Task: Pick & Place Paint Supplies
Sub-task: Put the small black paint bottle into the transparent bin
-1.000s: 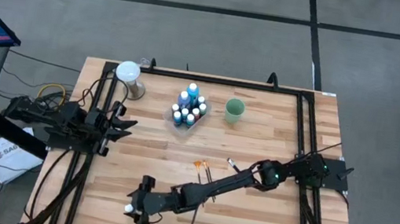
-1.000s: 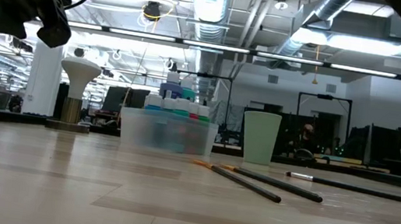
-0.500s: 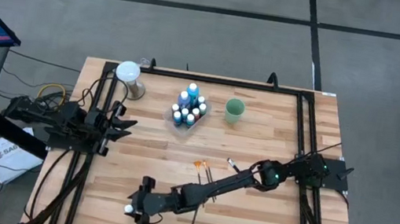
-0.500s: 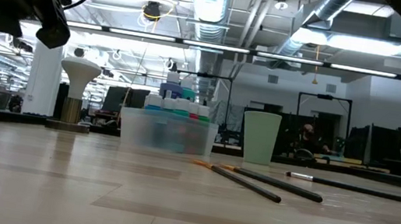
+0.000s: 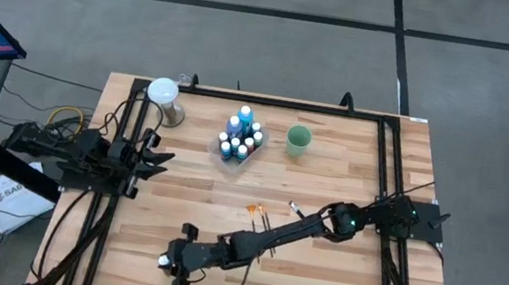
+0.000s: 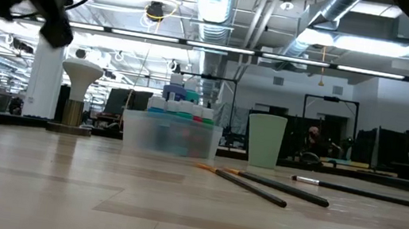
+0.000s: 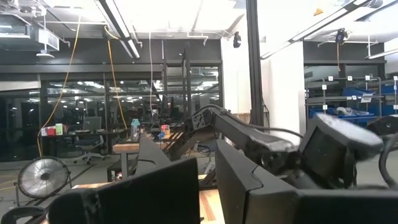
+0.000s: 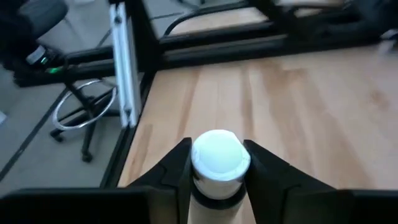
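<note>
Right gripper pinches a white-capped paint bottle at the table's near left.

High view: the right gripper (image 5: 168,260) clamps the paint bottle (image 5: 162,261); the left gripper (image 5: 163,159) waits far left, fingers pressed together. The remaining bottles (image 5: 239,135) stand in the clear tray (image 5: 251,155). Low view: three brushes (image 6: 274,187) lie right of it. Right wrist view: both fingers (image 8: 173,165) touch the white cap.

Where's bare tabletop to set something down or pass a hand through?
Free: between the clear tray and the brushes, and right of the green cup. Crowded: the near edge, where the right tool grips a white-capped bottle.
</note>
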### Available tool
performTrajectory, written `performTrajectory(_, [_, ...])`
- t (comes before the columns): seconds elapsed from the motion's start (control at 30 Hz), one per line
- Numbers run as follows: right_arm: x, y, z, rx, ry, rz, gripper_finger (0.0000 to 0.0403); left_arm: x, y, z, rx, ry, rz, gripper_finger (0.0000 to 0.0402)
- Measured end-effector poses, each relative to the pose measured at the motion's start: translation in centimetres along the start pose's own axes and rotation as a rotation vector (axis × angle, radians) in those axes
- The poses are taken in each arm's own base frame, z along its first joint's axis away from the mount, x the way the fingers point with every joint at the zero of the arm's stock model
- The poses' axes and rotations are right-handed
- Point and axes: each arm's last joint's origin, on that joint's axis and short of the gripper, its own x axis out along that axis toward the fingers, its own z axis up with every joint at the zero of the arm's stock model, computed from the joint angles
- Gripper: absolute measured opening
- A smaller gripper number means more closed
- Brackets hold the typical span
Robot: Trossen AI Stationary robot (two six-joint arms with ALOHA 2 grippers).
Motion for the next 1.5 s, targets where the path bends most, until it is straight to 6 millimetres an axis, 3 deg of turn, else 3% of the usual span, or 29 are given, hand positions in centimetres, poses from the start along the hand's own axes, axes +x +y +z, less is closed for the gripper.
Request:
performTrajectory(0.17, [-3.0,-0.4,4.6,-0.037,-0.072,-0.144,0.0107,0.0,0.0,0.0,0.000,0.000,0.000,0.0001])
performTrajectory(0.3, [-8.6,-0.7,10.7,-0.066,-0.159,-0.274,0.0107,0.0,0.0,0.0,0.000,0.000,0.000,0.0001])
performTrajectory(0.37, [-11.4,-1.3,12.8,-0.080,-0.167,-0.376,0.0107,0.0,0.0,0.0,0.000,0.000,0.000,0.0001])
performTrajectory(0.53, [-15.4,-3.4,14.7,-0.091,-0.116,-0.648,0.0107,0.0,0.0,0.0,0.000,0.000,0.000,0.0001])
performTrajectory(0.63, [-16.8,-4.9,14.6,-0.050,-0.065,-0.755,0.0107,0.0,0.0,0.0,0.000,0.000,0.000,0.0001])
performTrajectory(0.87, [-14.6,-8.1,11.2,-0.051,0.078,-0.773,0.0107,0.0,0.0,0.0,0.000,0.000,0.000,0.0001])
performTrajectory(1.0, [-14.7,-9.3,10.6,-0.030,0.050,-0.748,0.0107,0.0,0.0,0.0,0.000,0.000,0.000,0.0001])
performTrajectory(1.23, [-20.4,-11.9,11.2,-0.001,-0.036,-0.724,0.0107,0.1,0.0,-0.1,0.000,0.006,0.000,0.0001])
performTrajectory(1.37, [-23.7,-12.6,9.5,0.055,-0.189,-0.689,0.0107,0.2,0.0,-0.2,0.000,0.019,-0.001,0.0001])
performTrajectory(1.5, [-25.6,-12.7,7.2,0.120,-0.389,-0.631,0.0107,0.3,0.0,-0.3,0.000,0.030,-0.002,0.0001])
